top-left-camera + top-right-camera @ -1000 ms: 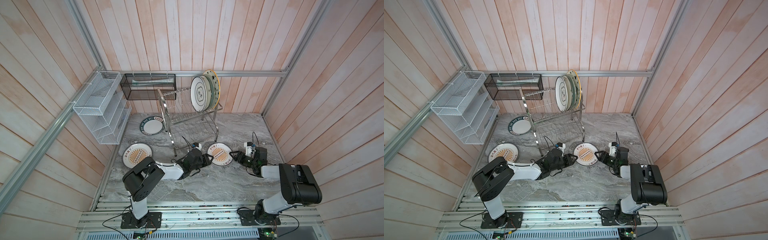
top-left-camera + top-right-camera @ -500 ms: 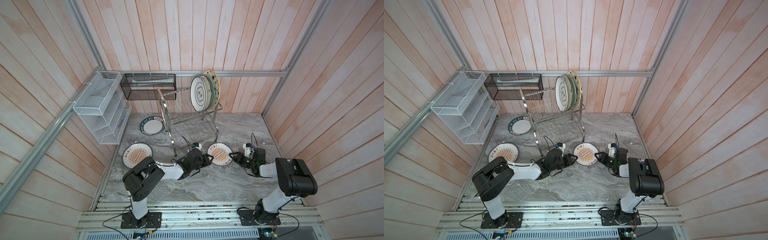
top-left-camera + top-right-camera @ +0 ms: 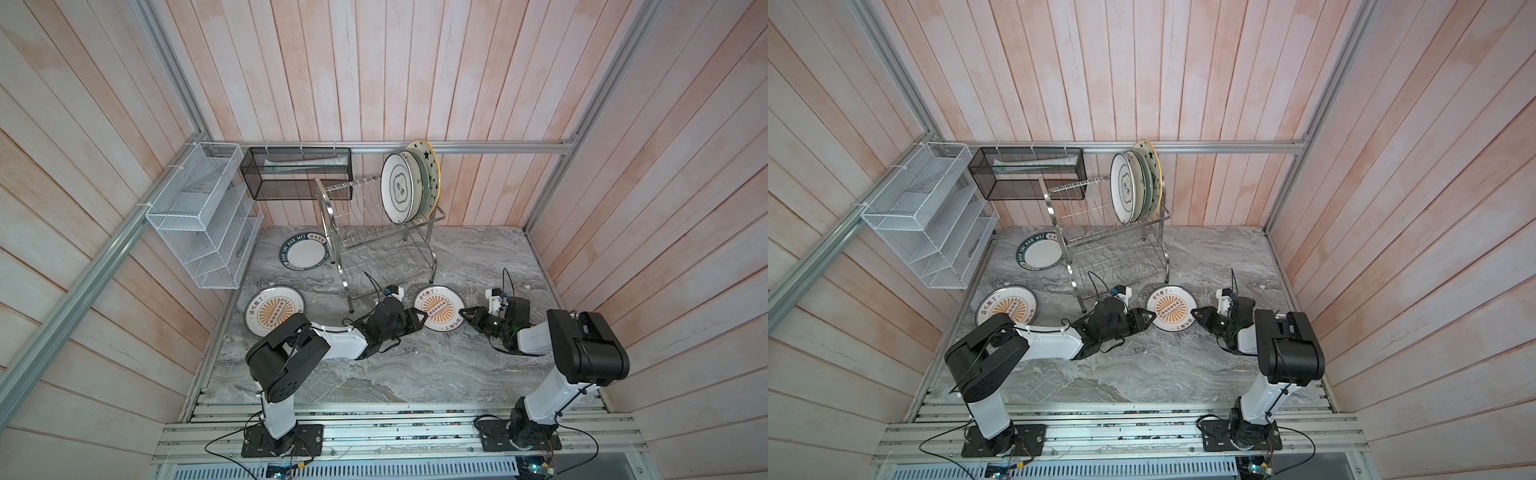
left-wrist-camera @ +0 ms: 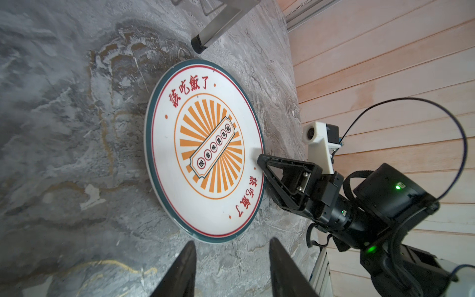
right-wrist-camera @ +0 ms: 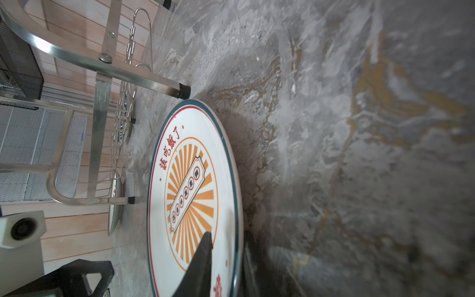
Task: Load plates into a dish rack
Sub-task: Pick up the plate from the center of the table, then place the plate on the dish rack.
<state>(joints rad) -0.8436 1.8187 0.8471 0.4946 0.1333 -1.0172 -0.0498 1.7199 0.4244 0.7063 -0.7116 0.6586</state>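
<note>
Right fingers (image 5: 200,262) clamp the rim (one above, one beneath) of the sunburst plate (image 3: 438,308), on the bench (image 3: 415,365) just before the dish rack (image 3: 374,239). Left fingers (image 4: 180,272) stand parted, empty, near its opposite rim.

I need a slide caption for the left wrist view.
Right gripper straddles the rim of the sunburst plate on the marble table; open left gripper faces it.

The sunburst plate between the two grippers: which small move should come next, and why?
Probably raise the right gripper slightly: its fingers appear to pinch the rim of the sunburst plate, one above, one below, while the left gripper stands open at the opposite rim.
</note>
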